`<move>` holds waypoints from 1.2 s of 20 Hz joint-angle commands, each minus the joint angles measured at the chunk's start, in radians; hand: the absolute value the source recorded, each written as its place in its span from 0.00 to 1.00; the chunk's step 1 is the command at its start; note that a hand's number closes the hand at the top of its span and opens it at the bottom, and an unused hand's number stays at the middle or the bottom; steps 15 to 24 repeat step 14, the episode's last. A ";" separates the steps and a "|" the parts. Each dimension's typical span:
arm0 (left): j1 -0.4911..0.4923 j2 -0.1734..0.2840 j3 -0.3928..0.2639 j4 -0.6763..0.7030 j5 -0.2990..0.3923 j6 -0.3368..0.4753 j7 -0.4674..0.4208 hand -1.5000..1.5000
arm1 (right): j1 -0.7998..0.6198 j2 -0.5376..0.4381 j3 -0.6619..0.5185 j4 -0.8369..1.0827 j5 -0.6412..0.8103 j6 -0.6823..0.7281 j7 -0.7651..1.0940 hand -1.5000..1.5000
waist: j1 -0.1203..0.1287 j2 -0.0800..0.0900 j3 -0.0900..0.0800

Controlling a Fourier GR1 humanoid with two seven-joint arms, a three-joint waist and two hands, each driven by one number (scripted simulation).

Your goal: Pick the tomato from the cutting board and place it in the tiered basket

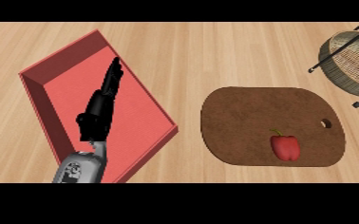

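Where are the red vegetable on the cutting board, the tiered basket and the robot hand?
red vegetable (pixel 285 147), head view, middle of its body.
tiered basket (pixel 341 59), head view, woven rim at the right edge.
left robot hand (pixel 100 108), head view, back of the palm, above the red tray.

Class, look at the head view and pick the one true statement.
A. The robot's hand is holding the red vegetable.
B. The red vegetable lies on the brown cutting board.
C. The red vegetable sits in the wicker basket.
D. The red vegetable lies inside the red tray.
B: the red vegetable lies on the brown cutting board, toward its lower right, apart from the red tray, the wicker basket and the left hand, which hangs open over the tray.
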 commanded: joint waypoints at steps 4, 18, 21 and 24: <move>0.008 0.013 0.012 -0.019 0.020 -0.019 0.003 0.50 | 0.049 -0.124 -0.103 0.140 -0.087 0.090 0.055 0.00 | 0.005 0.009 0.006; 0.002 0.015 0.028 -0.022 0.011 0.005 -0.004 0.50 | 0.160 -0.197 -0.162 0.167 -0.150 0.196 0.012 0.00 | -0.022 0.014 0.018; 0.002 0.015 0.028 -0.022 0.011 0.005 -0.004 0.50 | 0.160 -0.197 -0.162 0.167 -0.150 0.196 0.012 0.00 | -0.022 0.014 0.018; 0.002 0.015 0.028 -0.022 0.011 0.005 -0.004 0.50 | 0.160 -0.197 -0.162 0.167 -0.150 0.196 0.012 0.00 | -0.022 0.014 0.018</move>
